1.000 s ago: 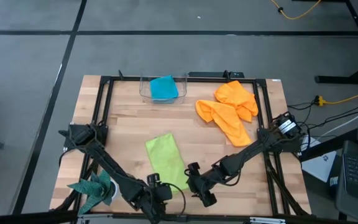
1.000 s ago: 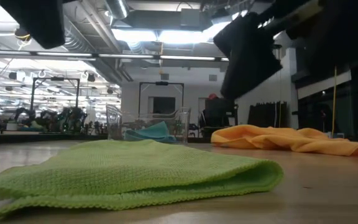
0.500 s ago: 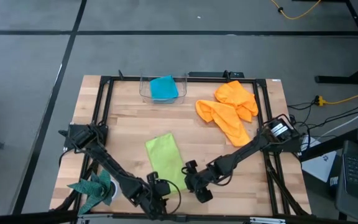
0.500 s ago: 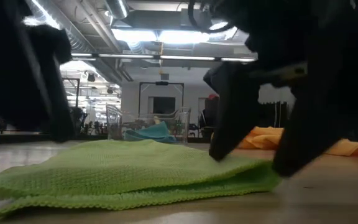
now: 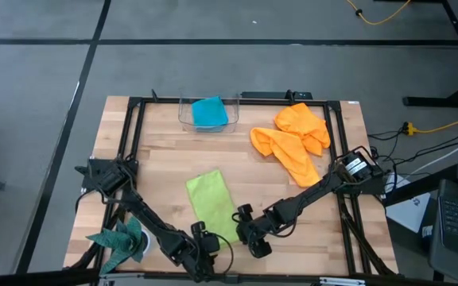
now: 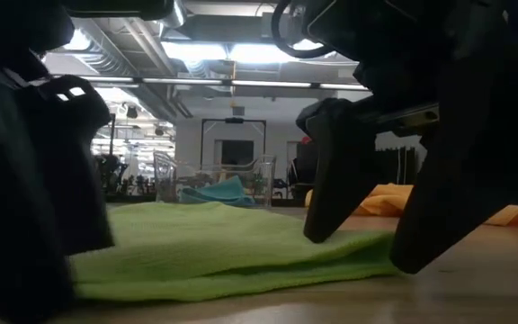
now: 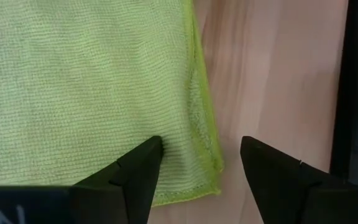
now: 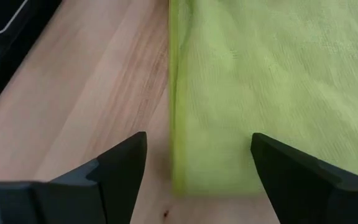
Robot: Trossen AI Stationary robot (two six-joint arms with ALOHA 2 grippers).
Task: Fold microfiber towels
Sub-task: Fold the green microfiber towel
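The lime-green towel (image 5: 211, 203) lies flat on the wooden table, folded double, with its fold edge (image 6: 241, 290) toward the right side. My left gripper (image 7: 201, 165) stands open, low over the towel's near left corner (image 7: 211, 177). One finger is above the cloth and the other above bare wood. My right gripper (image 8: 197, 158) is open astride the near right corner (image 8: 182, 180) in the same way. The turquoise-blue towel (image 5: 209, 112) rests in a clear bin at the far edge. Two orange towels (image 5: 294, 140) lie crumpled at the far right. My left gripper slants down from the near side at the green towel's near left corner; I cannot tell whether its fingertips (image 7: 151, 149) touch the cloth. My right gripper slants down at the near right corner. Its fingertips (image 6: 317, 232) reach towel height in the low view, but I cannot tell whether they touch.
The clear bin (image 5: 188, 115) stands at the table's far middle. A dark teal spiky-edged cloth (image 5: 120, 241) lies at the near left corner. A black frame (image 5: 137, 127) runs around the table. Bare wood (image 5: 173, 155) lies between the green towel and the far things.
Both grippers have come down toward the green towel's near corners, the left one farther than the right, and both have stayed open. The right gripper has kept nearly still in the last half second. The towel lies as before.
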